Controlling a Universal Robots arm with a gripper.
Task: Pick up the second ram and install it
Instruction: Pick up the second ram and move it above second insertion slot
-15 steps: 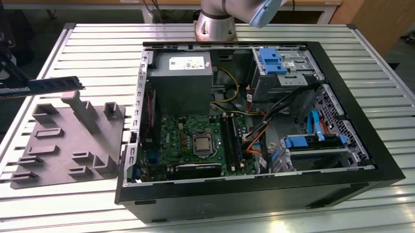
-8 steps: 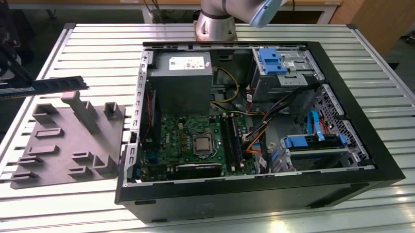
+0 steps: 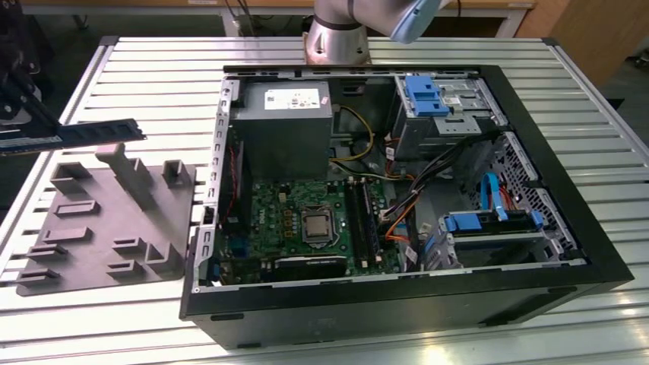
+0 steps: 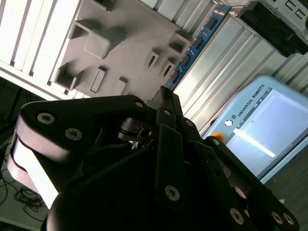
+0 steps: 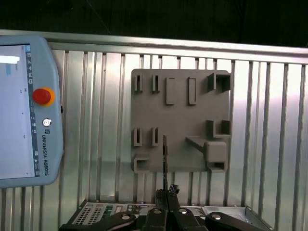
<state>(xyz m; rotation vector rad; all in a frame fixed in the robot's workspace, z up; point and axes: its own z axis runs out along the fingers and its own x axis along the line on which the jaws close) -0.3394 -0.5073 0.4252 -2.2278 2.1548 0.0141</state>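
The second ram, a thin dark stick with a row of chips, hangs in the air above the grey holder tray, at the exterior view's left. My gripper is shut on it near its middle. In the second wrist view the ram sticks out past the gripper over the ribbed table. In the first wrist view the ram shows edge-on, clamped by the gripper above the tray. The open computer case holds the green motherboard with its long black slots.
The black case lies open on the ribbed metal table, with a power supply, blue drive brackets and loose cables inside. A teach pendant lies beside the tray. The arm's base stands behind the case.
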